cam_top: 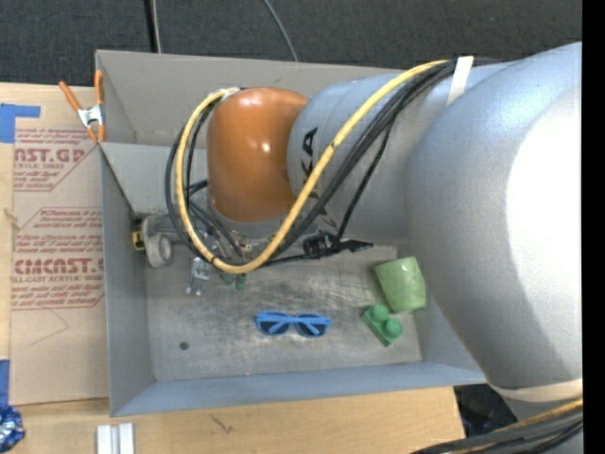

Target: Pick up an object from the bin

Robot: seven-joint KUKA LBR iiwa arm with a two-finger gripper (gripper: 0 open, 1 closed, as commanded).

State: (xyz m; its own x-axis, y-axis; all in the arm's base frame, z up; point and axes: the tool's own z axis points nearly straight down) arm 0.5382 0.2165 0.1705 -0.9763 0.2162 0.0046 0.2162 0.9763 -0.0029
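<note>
The gripper [203,270] sits low in the left-centre of the frame, tucked under the orange cover [248,154] and the looped cables [189,218] of the wrist. Whether it is released or clenched on anything cannot be told, since the wrist hides it. Nothing can be seen held. One near thing is a small grey-and-yellow thing [152,245] lying against the left wall of the bin [128,348], just to the left of the gripper. The blue sunglasses [294,324] lie flat on the floor at lower centre, apart from the gripper. A green cup [401,284] and a green block [383,325] lie close together at the lower right, well apart from it. The main risk seems to be a close on nothing: the gripper stands between the wall-side thing and the sunglasses, with a small green thing and a clear or metallic thing right beside it, but a squeeze here could still come up empty. A reach toward the grey-and-yellow thing could jam the gripper against the bin wall or merely push the thing into the corner. The sunglasses, thin and flat, could slip out of a grasp or tilt away. The hanging cables could also drag across loose things on the way out.
</note>
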